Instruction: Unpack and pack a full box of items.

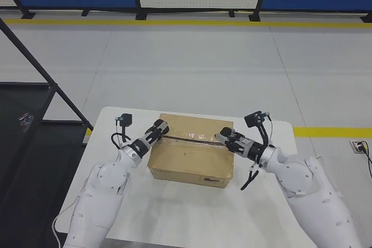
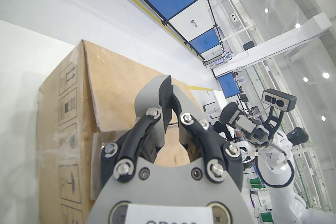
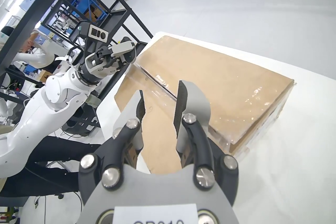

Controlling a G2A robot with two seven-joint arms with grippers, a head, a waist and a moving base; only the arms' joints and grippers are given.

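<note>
Fingers point(image 2: 151, 93) press together on the left gripper point(image 2: 171, 89) and spread on the right gripper point(image 3: 160, 97), beside the box point(image 1: 186, 162).

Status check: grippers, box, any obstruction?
Left gripper shut, at one end of the cardboard box top. Right gripper open, at the other end. Box flaps folded down, a gap between them. Nothing on top.

Left hand point(image 2: 170, 97) is holding its fingers pressed together. Right hand point(image 3: 160, 101) is showing a clear gap between fingers. Both arms are angling inward, hands facing.
</note>
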